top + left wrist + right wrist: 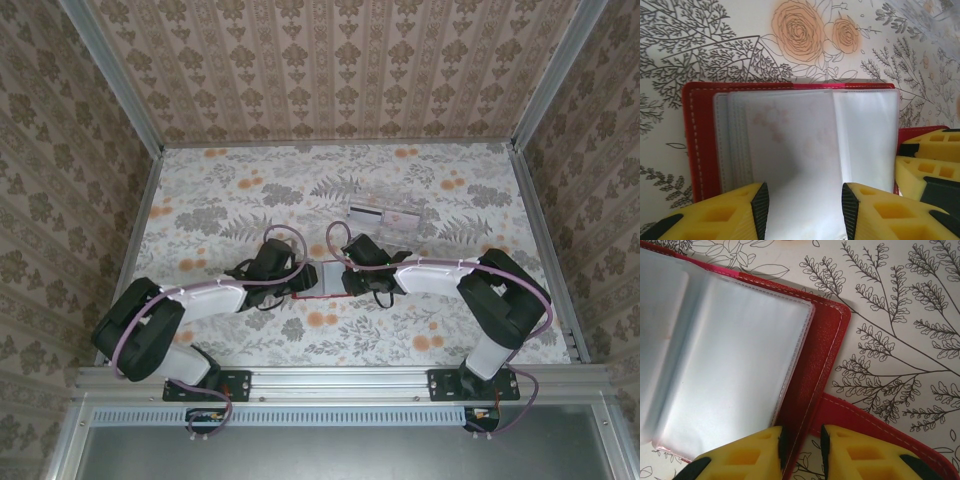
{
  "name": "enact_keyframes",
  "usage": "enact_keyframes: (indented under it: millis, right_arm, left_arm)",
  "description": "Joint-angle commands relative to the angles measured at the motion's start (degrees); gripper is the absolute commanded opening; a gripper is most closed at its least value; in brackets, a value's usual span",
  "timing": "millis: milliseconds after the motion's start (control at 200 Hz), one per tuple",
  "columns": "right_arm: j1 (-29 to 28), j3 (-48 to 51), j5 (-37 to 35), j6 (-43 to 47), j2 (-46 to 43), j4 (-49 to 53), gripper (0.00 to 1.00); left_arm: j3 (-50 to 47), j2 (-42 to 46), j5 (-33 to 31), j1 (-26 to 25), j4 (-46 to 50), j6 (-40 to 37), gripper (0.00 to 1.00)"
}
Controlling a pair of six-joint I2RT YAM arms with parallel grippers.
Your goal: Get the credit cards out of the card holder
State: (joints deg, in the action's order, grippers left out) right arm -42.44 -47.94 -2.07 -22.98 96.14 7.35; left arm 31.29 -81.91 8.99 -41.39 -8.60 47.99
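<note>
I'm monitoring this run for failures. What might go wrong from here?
The left gripper straddles a clear sleeve; closing may pinch just the plastic and tug the whole page. The right gripper appears to pin the card holder only by its red cover edge, so a pull may drag it loose.

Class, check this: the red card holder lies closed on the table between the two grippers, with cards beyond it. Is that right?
No: the card holder lies open, clear sleeves spread, as the left wrist view shows. It lies between the left gripper and right gripper, cards beyond.
</note>
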Motion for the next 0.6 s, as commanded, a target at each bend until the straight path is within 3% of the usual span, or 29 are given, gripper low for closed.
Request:
enact_keyframes:
  millis: [0,220,595]
  right_arm:
    - [-0.6,-0.5,1.1,-1.2,1.0,-0.2,0.29]
    - [-0.8,-0.6,1.3,-1.4,1.1,-0.2,0.29]
    - [-0.8,-0.5,1.1,-1.3,1.3,-0.1,0.29]
  left_arm:
    - [1.7,-1.7,-0.6,-0.7,1.0,-0.9,0.46]
    - [2.1,-3.8,1.2,-1.2,-1.3,-0.1,0.46]
    - [2.1,3.7,-3.2,0.2,5.9,-2.9,0.49]
